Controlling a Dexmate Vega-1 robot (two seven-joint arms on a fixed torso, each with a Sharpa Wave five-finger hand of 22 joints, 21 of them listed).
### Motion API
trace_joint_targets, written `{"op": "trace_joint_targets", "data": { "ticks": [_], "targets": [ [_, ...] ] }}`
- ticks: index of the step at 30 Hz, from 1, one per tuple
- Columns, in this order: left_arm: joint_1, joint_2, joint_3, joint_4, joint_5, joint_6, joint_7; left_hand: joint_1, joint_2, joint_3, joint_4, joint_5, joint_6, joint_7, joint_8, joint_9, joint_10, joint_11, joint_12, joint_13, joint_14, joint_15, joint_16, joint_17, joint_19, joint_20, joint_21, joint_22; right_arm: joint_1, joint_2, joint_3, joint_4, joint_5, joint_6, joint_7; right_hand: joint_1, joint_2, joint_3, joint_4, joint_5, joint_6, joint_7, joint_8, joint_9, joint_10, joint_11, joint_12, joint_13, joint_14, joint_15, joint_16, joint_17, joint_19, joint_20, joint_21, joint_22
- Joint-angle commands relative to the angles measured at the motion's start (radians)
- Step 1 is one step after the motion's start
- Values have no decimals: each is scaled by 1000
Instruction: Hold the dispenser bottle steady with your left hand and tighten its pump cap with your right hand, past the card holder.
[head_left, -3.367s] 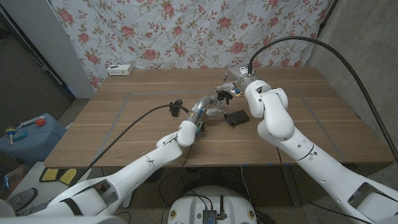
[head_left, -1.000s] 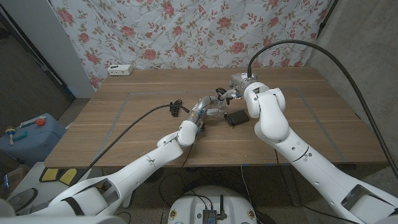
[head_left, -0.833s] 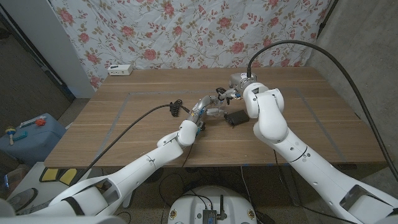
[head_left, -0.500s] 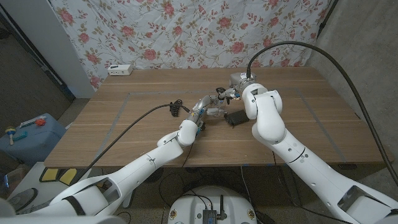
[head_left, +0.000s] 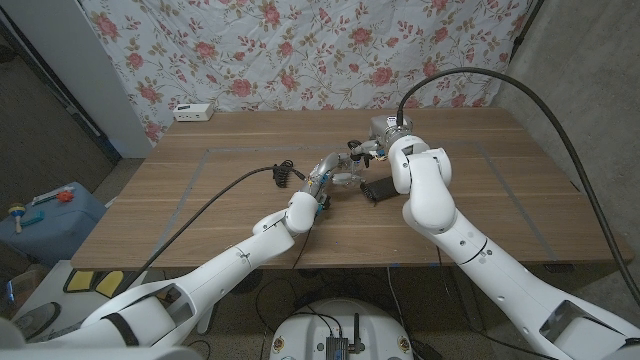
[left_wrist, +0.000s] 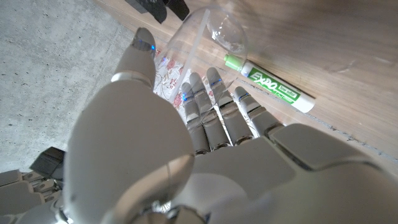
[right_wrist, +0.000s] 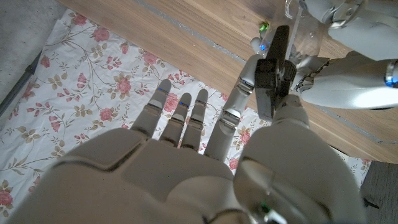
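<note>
The left hand (head_left: 325, 178) reached in over the wooden table (head_left: 200, 200) from the near side and held the clear dispenser bottle (left_wrist: 199, 43). In the left wrist view its fingers (left_wrist: 214, 115) lay closed along the bottle's see-through wall and the thumb stood up on the other side, so the bottle sat gripped between them. A green-capped Expo marker (left_wrist: 270, 92) lay on the table just beside that hand's fingertips, close to the bottle.

Just beyond the left hand, the right hand (head_left: 372, 150) stood at the top of the bottle. In the right wrist view the black pump cap (right_wrist: 275, 68) was pinched between the thumb and the nearest finger, while the other fingers (right_wrist: 180, 118) reached out straight and apart, touching nothing. The left hand (right_wrist: 348, 74) showed just past the cap in that view, wrapped about the bottle.

The black card holder (head_left: 378, 189) lay flat on the table beside the right arm, near and to the right of the left hand, apart from the bottle.

Well beyond both hands, at the far left of the table, a small white box (head_left: 194, 112) sat near the edge. Behind the table hung a flowered cloth (head_left: 300, 50).
</note>
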Motion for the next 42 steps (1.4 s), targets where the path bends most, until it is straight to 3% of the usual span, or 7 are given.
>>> {"op": "trace_joint_targets", "data": {
  "ticks": [1,7,19,29,36,42],
  "targets": [
    [1,2,-1,0,-4,0,-3,-110,148,102,107,6,183,-42,7,5,21,-13,1,2,9,-55,0,2,3,-61,4,2,-2,19,-7,18,-9,-21,-32,-22,7,-6,14,-6,43,9,12,0,27,-3,5,1,27,-18,9,6,17,-6,6,2],
    [4,3,0,-4,-6,4,-7,-115,148,103,108,6,186,-42,7,5,23,-13,0,0,11,-54,0,2,3,-62,4,2,-1,40,-14,36,-22,-43,-35,-47,30,-7,32,-13,111,28,28,-2,74,-6,9,-1,65,-26,17,5,32,-15,6,2],
    [5,1,-2,-4,-7,7,-3,-123,147,106,109,6,185,-47,6,4,24,-12,-3,-7,11,-55,-2,1,3,-61,3,3,6,63,-31,64,-39,-64,-66,-79,51,-14,54,-21,143,34,48,-3,126,-11,13,-2,102,-38,21,3,46,-26,6,3],
    [7,2,-1,-8,-9,13,-4,-125,146,108,107,6,187,-44,7,4,28,-13,-4,-12,13,-55,-2,1,4,-62,3,3,14,77,-41,82,-73,-75,-48,-65,97,7,56,-23,147,31,66,-2,153,-21,13,-4,121,-43,20,-1,51,-33,5,3],
    [5,2,-1,-7,-9,11,-5,-126,146,110,106,7,187,-44,6,4,31,-12,-4,-15,14,-55,-3,1,4,-62,3,3,17,91,-53,100,-115,-78,-35,-50,116,20,51,-27,148,27,80,-1,165,-36,8,-5,133,-56,16,-5,51,-38,3,2],
    [2,0,0,-3,-12,10,-10,-126,147,112,105,7,184,-41,5,4,32,-11,-5,-16,13,-54,-2,2,3,-62,3,3,10,115,-51,109,-151,-90,-23,-27,138,40,42,-33,151,23,99,0,190,-34,9,-6,154,-67,15,-10,56,-42,2,2]
  ]
}}
